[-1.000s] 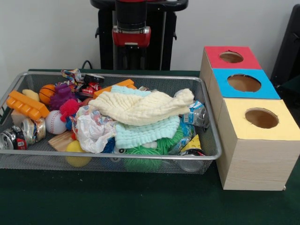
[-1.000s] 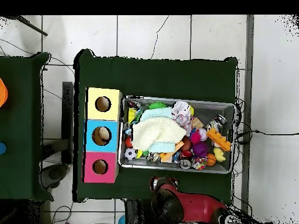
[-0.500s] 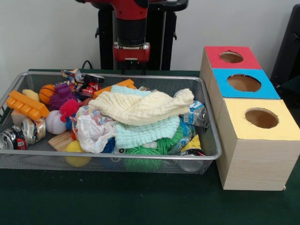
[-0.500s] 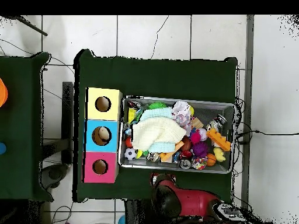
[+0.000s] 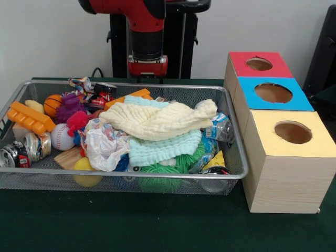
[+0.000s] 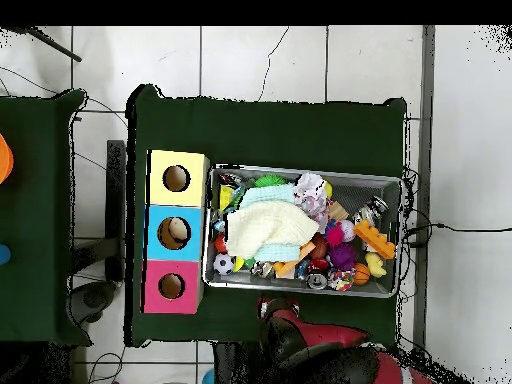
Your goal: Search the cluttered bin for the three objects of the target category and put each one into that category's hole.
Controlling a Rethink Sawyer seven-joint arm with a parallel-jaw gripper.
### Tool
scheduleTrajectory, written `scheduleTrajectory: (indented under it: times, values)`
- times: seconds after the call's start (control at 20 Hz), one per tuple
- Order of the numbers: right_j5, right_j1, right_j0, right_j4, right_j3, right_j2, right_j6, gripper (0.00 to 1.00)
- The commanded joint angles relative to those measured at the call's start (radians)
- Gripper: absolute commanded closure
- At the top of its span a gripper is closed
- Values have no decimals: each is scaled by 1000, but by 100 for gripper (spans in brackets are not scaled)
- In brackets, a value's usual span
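Wire mesh bin (image 5: pixel 231 173) sits on green table (image 5: pixel 131 226), packed w/ clutter. On top, center: cream cloth (image 5: pixel 157 119) draped over a pale teal cloth (image 5: pixel 160 149). Under those, at front edge, a green spiky ball (image 5: pixel 157 176). Crumpled white plastic/paper (image 5: pixel 105 147) just L of the teal cloth. L side of bin in front view: orange block toy (image 5: pixel 29 116), small basketball (image 5: pixel 52 104), purple spiky toy (image 5: pixel 69 106), baseball (image 5: pixel 62 136), crushed cans (image 5: pixel 23 149), yellow ball (image 5: pixel 86 172) at the front wall. Crushed plastic bottle (image 5: pixel 221 128) against the bin wall nearest the boxes.

Just beside the bin, a row of three wooden boxes, each w/ a round hole on top: red-top box (image 5: pixel 258 64), blue-top box (image 5: pixel 273 93), yellow-top box (image 5: pixel 291 132). Overhead shows sth pale inside the blue hole (can't ID it).

Gripper (image 5: pixel 147 77) hangs behind the bin's far rim, above the table, below the red/black arm (image 5: pixel 142 21); not touching any item. Can't tell how far open it is — tips too small and dark against the pedestal; nothing visibly held. Target category items: can't tell which ones they are.
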Motion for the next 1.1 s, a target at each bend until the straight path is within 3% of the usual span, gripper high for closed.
scheduleTrajectory:
  times: [0.05, 0.5, 0.7, 0.95, 1.1]
  values:
    - [-130, 103, 7, 2, -188, -8, 122, 0]
    - [-168, 145, 41, 32, -211, -38, 127, 0]
    - [-47, 18, 37, 33, -131, -20, 129, 0]
    - [209, -279, 4, 64, 40, 48, 114, 0]
    - [298, -400, -18, 78, 99, 90, 106, 0]
